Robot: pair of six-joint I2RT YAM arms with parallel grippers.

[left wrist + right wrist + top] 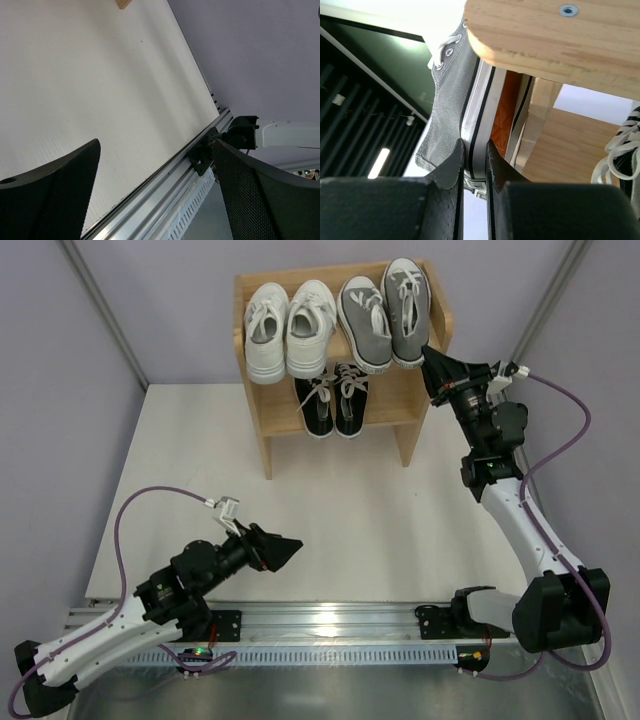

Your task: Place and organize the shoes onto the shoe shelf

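The wooden shoe shelf [262, 420] stands at the back of the table. On its top tier sit a white pair [290, 330] on the left and a grey pair [385, 312] on the right. A black pair with white laces [335, 400] sits on the lower tier. My right gripper [436, 368] is shut on the heel sole edge of the rightmost grey shoe [447, 107], at the shelf's right side panel [545, 35]. My left gripper [290, 551] is open and empty, low over the table near the front left.
The white tabletop [350, 520] lies between the shelf and the metal rail [330, 620] at the near edge. The right arm's base [235, 137] shows in the left wrist view. The black shoe's laces [620, 150] show at the right of the right wrist view.
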